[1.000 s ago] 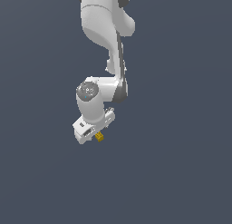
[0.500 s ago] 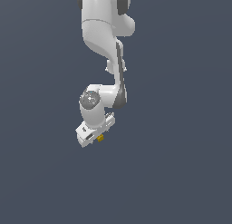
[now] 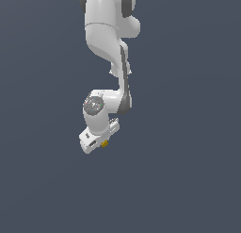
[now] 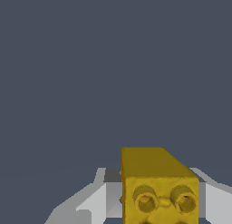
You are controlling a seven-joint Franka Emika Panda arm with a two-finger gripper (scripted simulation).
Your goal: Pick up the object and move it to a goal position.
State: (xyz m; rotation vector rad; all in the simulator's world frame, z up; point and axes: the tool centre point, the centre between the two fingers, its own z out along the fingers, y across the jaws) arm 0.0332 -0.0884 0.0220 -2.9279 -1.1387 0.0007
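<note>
Wrist view — gripper (image 4: 158,205) clamps yellow object (image 4: 156,184) between white fingers (image 4: 93,200) — plain grey backdrop.

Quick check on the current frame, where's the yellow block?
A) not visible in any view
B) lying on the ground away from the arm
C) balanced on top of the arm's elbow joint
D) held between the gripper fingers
D: the yellow block sits between the gripper's pale fingers in the wrist view, and the exterior view shows it at the gripper tip.

Flat even render light, soft shading, slightly blurry.
</note>
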